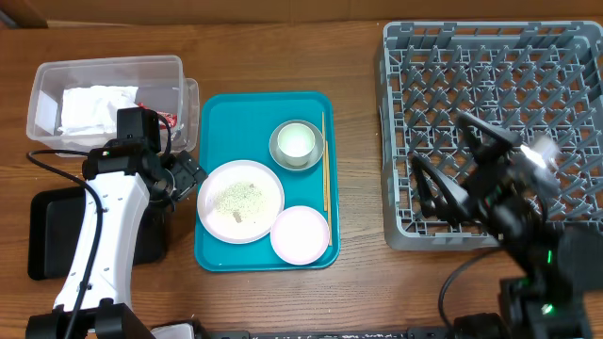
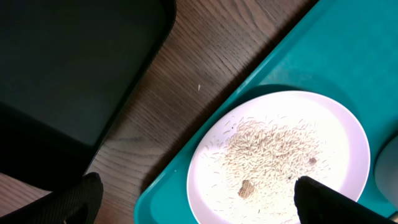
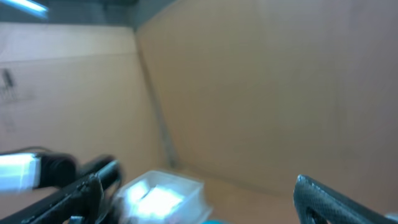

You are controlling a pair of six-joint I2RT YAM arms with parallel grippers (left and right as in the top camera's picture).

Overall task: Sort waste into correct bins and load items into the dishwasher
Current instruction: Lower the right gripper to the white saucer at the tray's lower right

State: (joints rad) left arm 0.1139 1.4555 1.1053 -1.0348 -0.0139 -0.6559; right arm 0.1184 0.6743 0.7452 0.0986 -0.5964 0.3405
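Observation:
The large pale plate (image 1: 240, 200) with rice-like crumbs (image 1: 239, 195) lies on the teal tray (image 1: 215, 118), beside a small plate (image 1: 301, 234), a round bowl (image 1: 297, 144) and chopsticks (image 1: 325, 160). I cannot tell whether the pale round shape in the bowl is the cup. The napkin (image 1: 94, 105) and red wrapper (image 1: 168, 118) lie in the clear tub (image 1: 52, 75). My left gripper (image 1: 191, 177) is open at the tray's left edge. In the left wrist view its fingers (image 2: 199, 205) straddle the plate's (image 2: 336, 134) near rim, over the crumbs (image 2: 273, 149). My right gripper (image 1: 431, 188) is open and empty over the rack's left side.
The grey dish rack (image 1: 490, 56) fills the right side. The black tray (image 1: 52, 226) lies at the left under my left arm and shows in the left wrist view (image 2: 62, 62). The right wrist view is blurred: open fingers (image 3: 205, 199), the tub (image 3: 161, 196) and a cardboard wall.

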